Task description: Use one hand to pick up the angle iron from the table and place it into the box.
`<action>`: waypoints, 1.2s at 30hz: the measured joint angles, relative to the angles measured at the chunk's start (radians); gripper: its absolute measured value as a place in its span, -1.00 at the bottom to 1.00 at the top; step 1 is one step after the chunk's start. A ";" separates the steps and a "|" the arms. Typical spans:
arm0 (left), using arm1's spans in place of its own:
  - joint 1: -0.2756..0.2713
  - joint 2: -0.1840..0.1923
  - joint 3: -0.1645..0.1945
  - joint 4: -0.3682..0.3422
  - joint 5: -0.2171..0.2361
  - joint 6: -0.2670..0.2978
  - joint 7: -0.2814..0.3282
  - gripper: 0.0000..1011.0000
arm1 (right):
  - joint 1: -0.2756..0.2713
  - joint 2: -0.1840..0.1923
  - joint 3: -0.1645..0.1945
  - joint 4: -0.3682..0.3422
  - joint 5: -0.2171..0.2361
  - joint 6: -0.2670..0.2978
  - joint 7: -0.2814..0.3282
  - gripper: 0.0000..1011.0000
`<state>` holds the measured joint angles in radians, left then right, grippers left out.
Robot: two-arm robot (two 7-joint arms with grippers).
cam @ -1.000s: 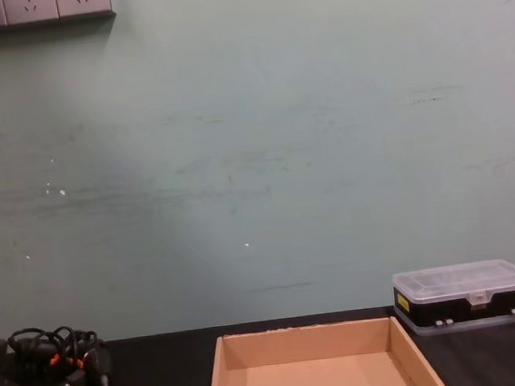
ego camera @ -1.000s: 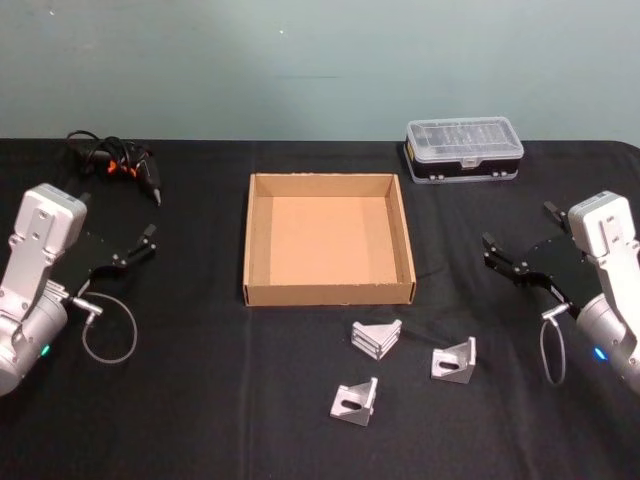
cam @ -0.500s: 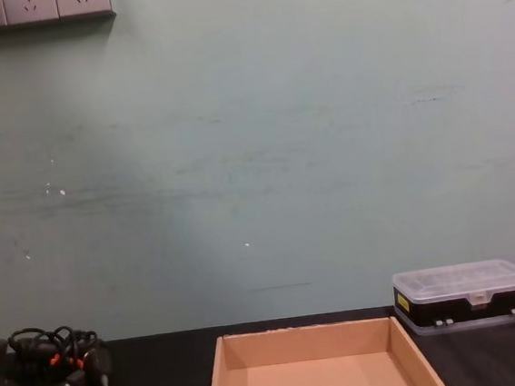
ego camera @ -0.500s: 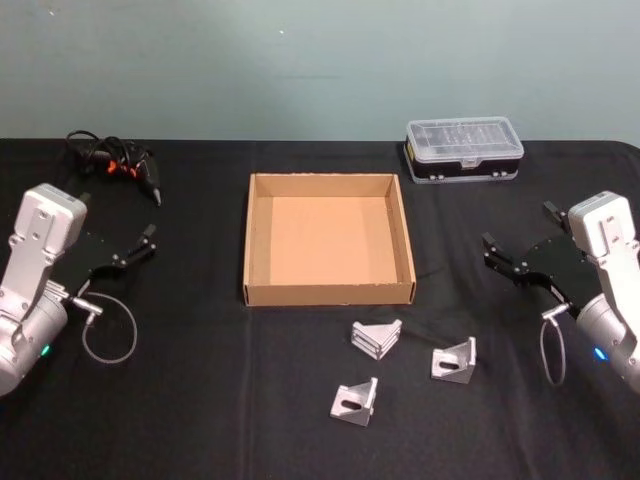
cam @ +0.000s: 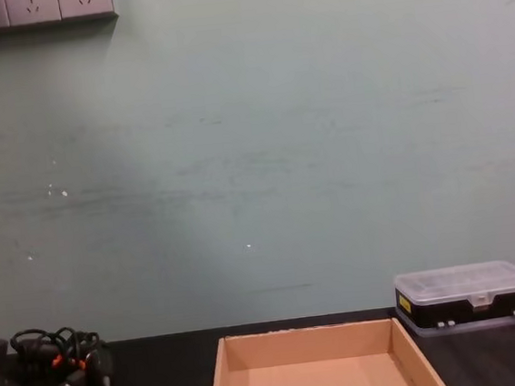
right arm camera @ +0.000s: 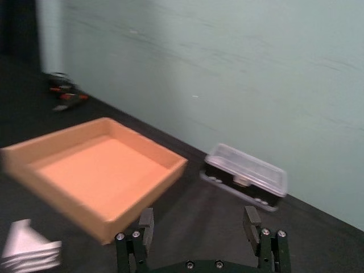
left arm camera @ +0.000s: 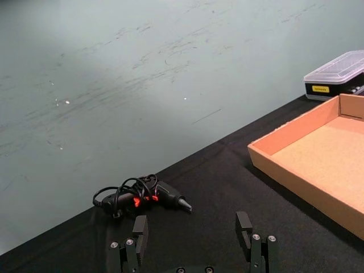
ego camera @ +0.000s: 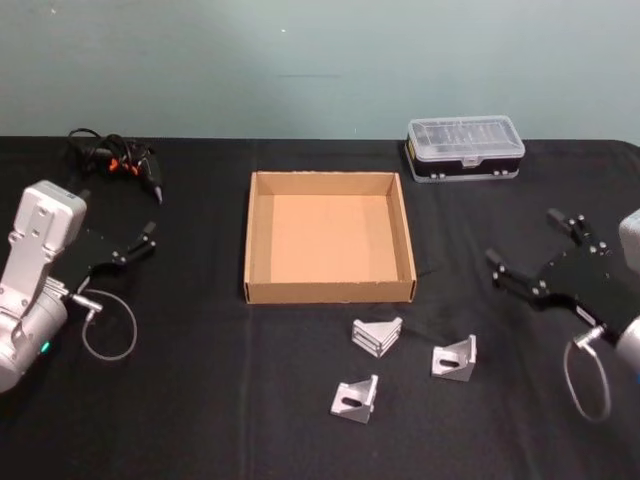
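Note:
Three silver angle irons lie on the black table (ego camera: pixel 200 400) in front of the tan cardboard box (ego camera: pixel 329 292): one (ego camera: pixel 376 335) nearest the box, one (ego camera: pixel 455 358) to its right, one (ego camera: pixel 355 399) closest to me. The box stands empty in the middle; its floor also shows in the chest view (cam: pixel 317 383). My right gripper (ego camera: pixel 530 252) hovers open at the right, a short way from the right angle iron; its fingers (right arm camera: pixel 146 223) point toward the box (right arm camera: pixel 96 170). My left gripper (ego camera: pixel 148 236) is parked open at the left.
A black plastic case with a clear lid (ego camera: pixel 464 149) sits at the back right. A black tool with an orange trigger and coiled cord (ego camera: pixel 118 162) lies at the back left. Wire loops hang from both wrists.
My right arm has shifted higher and toward me, with its gripper still open. The left arm and the angle irons have not moved.

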<state>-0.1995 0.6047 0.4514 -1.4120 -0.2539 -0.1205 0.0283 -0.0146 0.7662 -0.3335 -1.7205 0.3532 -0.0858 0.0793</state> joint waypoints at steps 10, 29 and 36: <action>0.000 0.000 0.000 0.000 0.000 0.000 0.000 1.00 | -0.135 0.150 0.035 -0.144 0.099 0.061 0.200 0.98; 0.000 0.000 0.000 0.000 0.000 0.000 0.000 1.00 | -0.070 0.121 -0.024 -0.031 0.034 0.121 0.356 0.98; 0.000 0.000 0.000 0.000 0.000 0.000 0.000 1.00 | -0.014 0.069 -0.044 0.042 0.006 0.123 0.391 0.98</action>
<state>-0.1995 0.6047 0.4514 -1.4120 -0.2538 -0.1205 0.0283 -0.0285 0.8348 -0.3778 -1.6784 0.3595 0.0375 0.4702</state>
